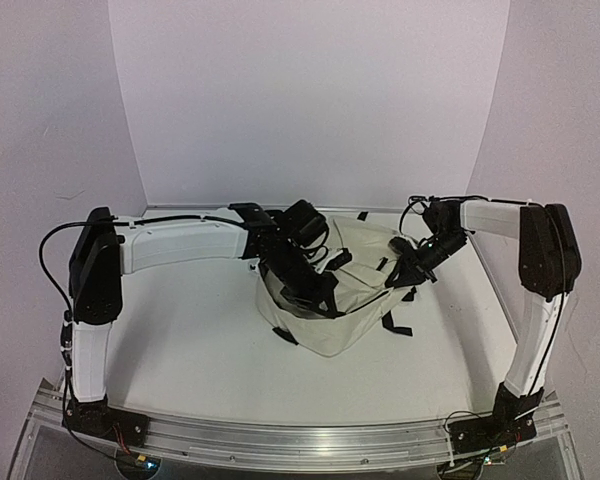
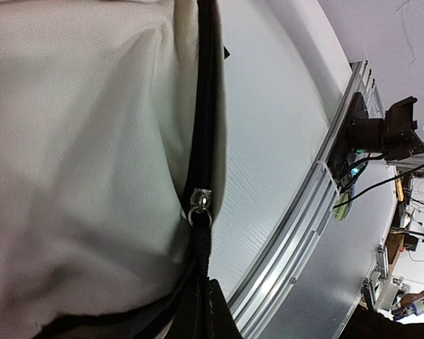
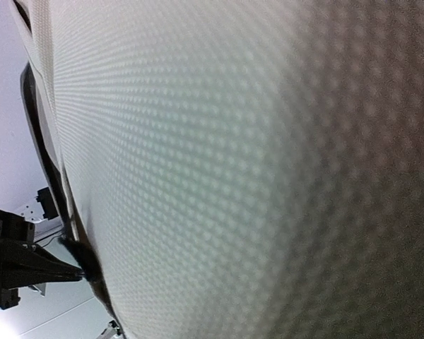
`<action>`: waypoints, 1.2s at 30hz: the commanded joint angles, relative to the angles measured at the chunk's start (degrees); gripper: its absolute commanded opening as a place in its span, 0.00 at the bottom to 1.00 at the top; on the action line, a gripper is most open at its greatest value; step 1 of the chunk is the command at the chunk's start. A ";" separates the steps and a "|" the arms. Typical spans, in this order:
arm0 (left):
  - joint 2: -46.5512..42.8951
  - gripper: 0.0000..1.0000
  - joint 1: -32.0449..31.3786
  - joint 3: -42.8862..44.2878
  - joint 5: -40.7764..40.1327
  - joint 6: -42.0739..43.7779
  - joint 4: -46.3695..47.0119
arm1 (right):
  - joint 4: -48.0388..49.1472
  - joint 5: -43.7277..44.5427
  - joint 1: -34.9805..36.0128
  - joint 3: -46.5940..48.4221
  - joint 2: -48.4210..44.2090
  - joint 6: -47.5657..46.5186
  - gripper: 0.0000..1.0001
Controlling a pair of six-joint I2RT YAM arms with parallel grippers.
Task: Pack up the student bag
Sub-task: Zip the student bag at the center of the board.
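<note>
White table [image 1: 195, 350], cream student bag [image 1: 345, 325] slumped at centre, contents hidden.

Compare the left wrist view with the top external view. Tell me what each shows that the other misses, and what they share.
Only the left wrist view shows the zipper slider with its metal ring, close up on the black zipper track. Only the top external view shows the whole student bag slumped on the table, plus the left arm and right arm reaching to it from either side. Both show the bag's cream fabric, the white table and the aluminium rail at its near edge.
</note>
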 commanded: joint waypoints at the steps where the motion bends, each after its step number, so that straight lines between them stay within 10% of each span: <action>1: -5.43 0.00 -0.13 -1.87 1.15 0.27 -2.87 | -0.68 13.36 -4.15 8.06 3.30 -7.65 0.00; 7: 0.11 0.00 -0.19 6.06 1.45 3.09 -3.91 | -1.46 13.15 -4.88 17.85 7.33 -7.02 0.03; 11: 8.03 0.00 -0.15 18.38 1.28 3.97 -4.09 | -6.50 8.35 -4.90 17.88 4.96 -8.62 0.56; 16: 13.98 0.00 -0.14 27.41 1.26 3.99 -2.96 | -12.24 4.39 -4.97 6.65 -5.49 -13.06 0.87; 24: 12.22 0.00 -0.22 24.13 2.17 3.49 0.68 | -16.95 -10.43 -3.16 -5.13 -9.80 -13.93 0.83; 36: 10.46 0.00 -0.26 22.71 2.09 3.94 0.33 | -1.40 -8.19 4.40 -4.52 -3.79 2.58 0.70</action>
